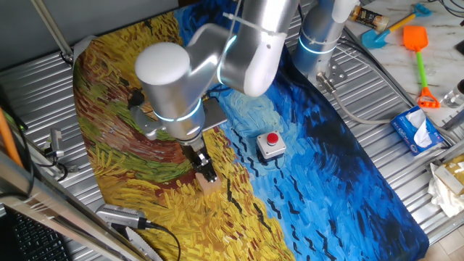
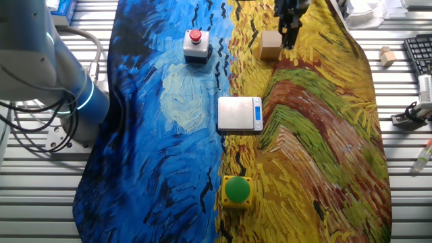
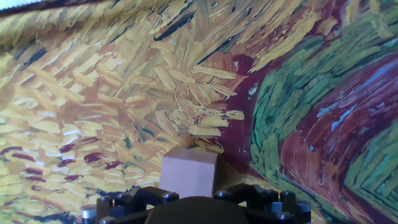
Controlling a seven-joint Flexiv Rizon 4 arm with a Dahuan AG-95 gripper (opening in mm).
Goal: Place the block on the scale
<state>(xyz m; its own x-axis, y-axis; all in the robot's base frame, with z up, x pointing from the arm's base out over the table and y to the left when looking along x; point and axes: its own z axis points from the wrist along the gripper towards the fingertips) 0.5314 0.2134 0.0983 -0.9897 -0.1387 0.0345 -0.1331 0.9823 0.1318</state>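
- The block (image 2: pixel 270 45) sits on the yellow part of the painted cloth (image 2: pixel 324 135) over the worktop, well apart from the scale (image 2: pixel 239 113).
- The hand (image 2: pixel 290 30) is low, just beside the block (touching or not, I cannot tell); it is open.
- A red-button box (image 2: pixel 196 44) stands on the blue part.

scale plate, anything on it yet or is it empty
Empty. The thin square grey metallic scale plate lies bare on the painted cloth, while the small tan wooden cube sits apart from it, near the hand.
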